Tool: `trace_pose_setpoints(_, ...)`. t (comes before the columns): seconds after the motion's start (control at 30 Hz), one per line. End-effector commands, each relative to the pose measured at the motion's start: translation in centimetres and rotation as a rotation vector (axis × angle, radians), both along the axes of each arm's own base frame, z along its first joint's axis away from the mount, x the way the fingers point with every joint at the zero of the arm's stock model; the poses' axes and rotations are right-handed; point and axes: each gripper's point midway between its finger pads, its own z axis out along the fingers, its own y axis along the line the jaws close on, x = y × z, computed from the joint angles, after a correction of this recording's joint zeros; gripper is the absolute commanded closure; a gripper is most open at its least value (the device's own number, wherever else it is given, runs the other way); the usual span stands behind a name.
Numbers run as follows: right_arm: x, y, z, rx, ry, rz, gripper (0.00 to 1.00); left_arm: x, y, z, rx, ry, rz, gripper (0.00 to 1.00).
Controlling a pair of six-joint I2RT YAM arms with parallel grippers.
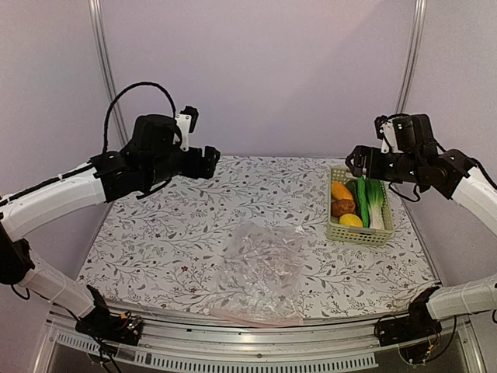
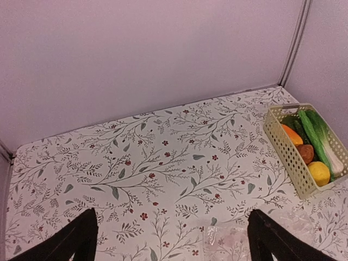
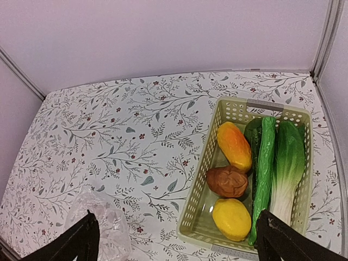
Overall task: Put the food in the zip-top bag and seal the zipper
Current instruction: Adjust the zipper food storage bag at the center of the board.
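The clear crinkly zip-top bag [image 1: 260,268] lies flat and empty at the table's front middle; its corner shows in the left wrist view [image 2: 228,242] and the right wrist view [image 3: 100,223]. I cannot make out its zipper. The food sits in a pale green basket [image 1: 359,235] at the right: orange-yellow oval [image 3: 234,145], brown potato [image 3: 228,181], yellow lemon [image 3: 232,218], cucumber [image 3: 264,168], dark green lump [image 3: 252,133], leafy green [image 3: 287,168]. My left gripper [image 1: 210,162] hangs open and empty high over the back left. My right gripper [image 1: 353,162] hangs open and empty above the basket's far end.
The table has a floral cloth [image 1: 194,225] and pale walls on three sides, with metal posts [image 1: 409,54] in the back corners. The basket stands close to the right wall. The table's front rail [image 1: 256,342] runs just below the bag.
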Motion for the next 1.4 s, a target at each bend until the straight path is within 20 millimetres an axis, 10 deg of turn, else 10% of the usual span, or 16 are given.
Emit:
trace_pose_setpoints(0.0,-1.0,-1.5,-0.3,-0.017,0.019,-0.07,0.01,-1.2,-1.6,0.4,0.029,0.014,-0.1,0.1)
trace_pose_setpoints(0.27,-4.2,3.4,-1.9,0.037,0.074,0.289,0.05,-8.5,-7.2,-1.7,-0.002,0.128,-0.553,0.27)
trace_pose_setpoints(0.57,-7.6,7.8,-5.8,0.092,0.2,0.529,0.21,-17.1,-8.7,-7.5,0.167,0.29,-0.849,0.29)
trace_pose_setpoints(0.97,-11.5,11.6,-12.0,0.029,0.398,0.646,0.32,-22.8,-7.4,-13.6,0.488,0.293,-1.037,0.34)
trace_pose_setpoints(1.37,-12.8,14.2,-17.8,0.149,0.686,0.641,0.29,-25.4,-8.3,-13.9,0.454,0.292,-1.02,0.31)
